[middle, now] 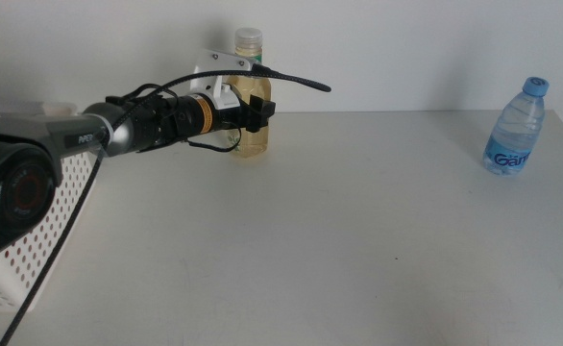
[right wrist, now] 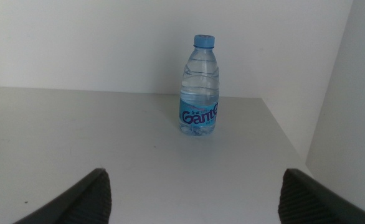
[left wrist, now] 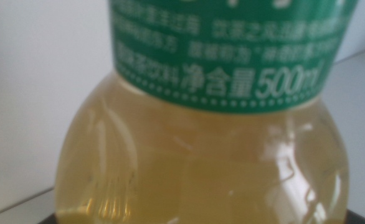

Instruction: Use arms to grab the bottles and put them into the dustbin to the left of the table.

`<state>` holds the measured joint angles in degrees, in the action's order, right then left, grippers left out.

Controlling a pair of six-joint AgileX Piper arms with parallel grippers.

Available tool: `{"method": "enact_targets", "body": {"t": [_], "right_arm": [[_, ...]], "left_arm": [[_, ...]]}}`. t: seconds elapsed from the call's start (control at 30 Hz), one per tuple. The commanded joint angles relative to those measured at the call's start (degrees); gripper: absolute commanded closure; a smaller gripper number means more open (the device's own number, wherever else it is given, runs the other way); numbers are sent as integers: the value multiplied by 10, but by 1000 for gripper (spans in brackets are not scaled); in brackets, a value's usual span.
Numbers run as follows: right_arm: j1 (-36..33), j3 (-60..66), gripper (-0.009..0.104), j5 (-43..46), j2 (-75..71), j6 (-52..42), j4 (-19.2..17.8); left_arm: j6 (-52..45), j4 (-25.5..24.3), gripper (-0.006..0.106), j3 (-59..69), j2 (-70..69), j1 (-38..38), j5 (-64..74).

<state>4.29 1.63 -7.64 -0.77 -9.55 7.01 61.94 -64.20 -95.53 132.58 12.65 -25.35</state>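
The yellow tea bottle [middle: 251,135] with a green label and pale cap stands at the table's [middle: 339,240] far edge. My left gripper [middle: 259,111] reaches in from the left and sits around its middle. In the left wrist view the tea bottle [left wrist: 201,155] fills the picture at very close range. The clear water bottle [middle: 516,130] with a blue cap stands upright at the far right. My right gripper [right wrist: 195,199] is open and empty, well short of the water bottle [right wrist: 200,87]. The white perforated dustbin [middle: 32,240] stands at the left edge.
A pale wall rises right behind the table's far edge. The left arm's black cable [middle: 291,79] arcs in front of the tea bottle. The table's right edge [right wrist: 288,143] runs close beside the water bottle.
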Motion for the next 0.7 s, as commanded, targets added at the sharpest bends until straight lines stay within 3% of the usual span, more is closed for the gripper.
{"method": "enact_targets", "body": {"t": [0.0, 0.07, 0.23, 0.43, 0.67], "right_arm": [[3, -5, 20, 41, -12, -5, -5], [3, -5, 20, 41, -12, -5, -5], [3, -5, 20, 41, -12, -5, -5], [3, -5, 20, 41, -12, -5, -5], [3, -5, 20, 41, -12, -5, -5]], "left_arm": [[107, -85, 102, -20, -93, -1, 7], [187, -164, 102, -20, -121, -1, 18], [450, -418, 102, -20, -194, -3, -24], [554, -410, 102, -11, -251, -36, -91], [572, -410, 102, -11, -301, -41, -145]]}}
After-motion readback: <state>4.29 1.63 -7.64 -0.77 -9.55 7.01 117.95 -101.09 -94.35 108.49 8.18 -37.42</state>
